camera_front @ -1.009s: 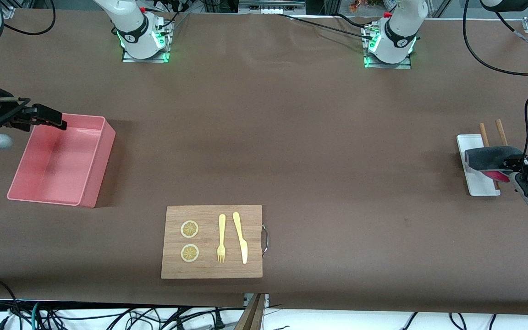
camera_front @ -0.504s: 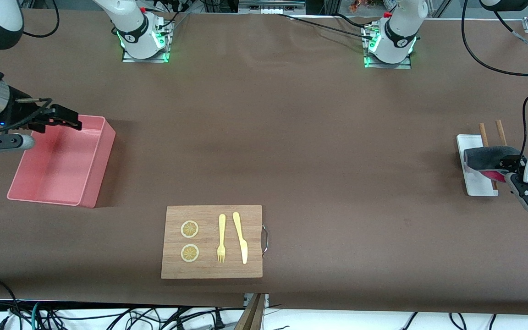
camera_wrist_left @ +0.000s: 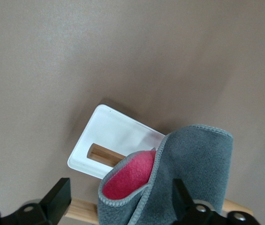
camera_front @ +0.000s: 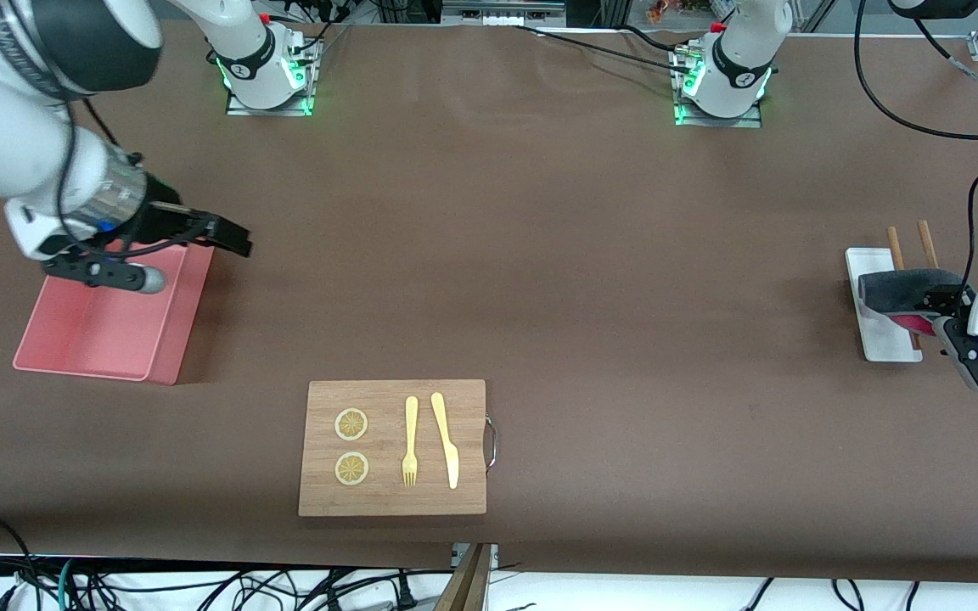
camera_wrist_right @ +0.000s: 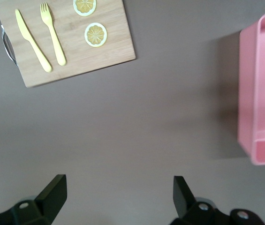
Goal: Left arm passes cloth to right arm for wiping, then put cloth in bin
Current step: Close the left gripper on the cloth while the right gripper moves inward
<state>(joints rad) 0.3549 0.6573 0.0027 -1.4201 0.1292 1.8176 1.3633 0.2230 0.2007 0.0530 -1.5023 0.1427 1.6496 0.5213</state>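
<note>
The cloth [camera_front: 903,293] hangs folded over a wooden stick above the white tray [camera_front: 879,339] at the left arm's end of the table, grey face out, pink lining showing at the fold. The left gripper [camera_front: 947,312] is at its edge, fingers spread on either side of the fold and not yet closed on it. The right gripper [camera_front: 230,238], fingers apart and empty, hangs over the table beside the bin [camera_front: 111,339], well apart from the cloth; a handover would need both arms to reach toward mid-table. Two wooden sticks [camera_front: 912,242] are partly under the cloth. In the left wrist view the fingertips can be seen.
</note>
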